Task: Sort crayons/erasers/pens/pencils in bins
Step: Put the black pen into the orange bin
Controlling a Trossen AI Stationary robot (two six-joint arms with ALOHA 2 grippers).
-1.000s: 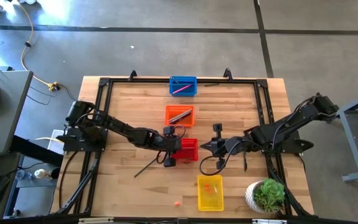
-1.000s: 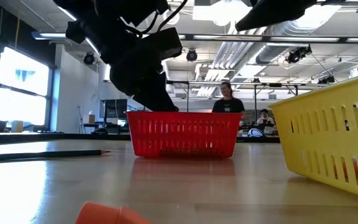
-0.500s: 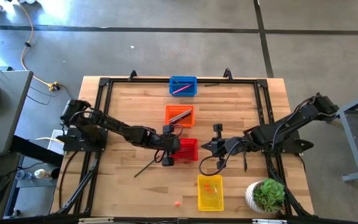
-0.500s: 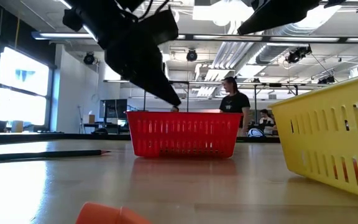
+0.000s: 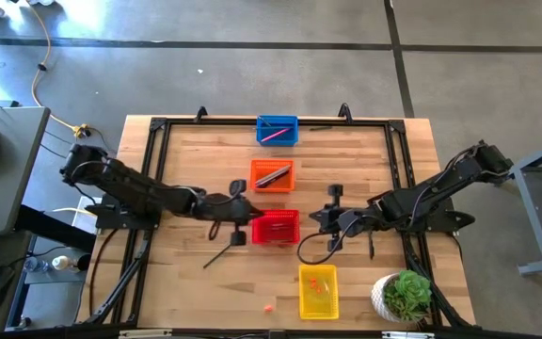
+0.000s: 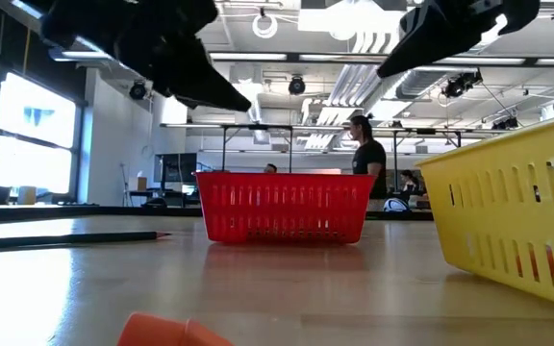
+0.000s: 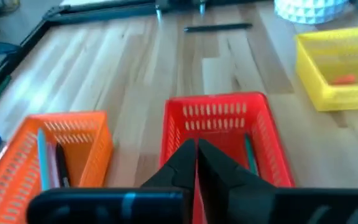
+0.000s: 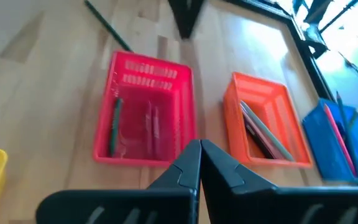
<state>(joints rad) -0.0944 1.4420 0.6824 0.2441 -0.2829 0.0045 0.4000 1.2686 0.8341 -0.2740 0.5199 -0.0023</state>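
Since a second earlier, the left gripper (image 5: 243, 211) had drawn back from over the red bin (image 5: 276, 226) to just beside its left wall, fingers pressed together and empty. The right gripper (image 5: 320, 217) hung near the red bin's other side, likewise closed on nothing. Sorting looked mostly done: the blue bin (image 5: 277, 130) held a pink stick, the orange bin (image 5: 272, 175) several, the red bin a green one and others, and the yellow bin (image 5: 318, 291) small orange-red erasers (image 5: 317, 283). Left out were three dark pens or pencils and one loose eraser (image 5: 269, 307) on the wooden table (image 5: 186, 160). Beyond, a person (image 6: 367, 166) stood in the workshop.
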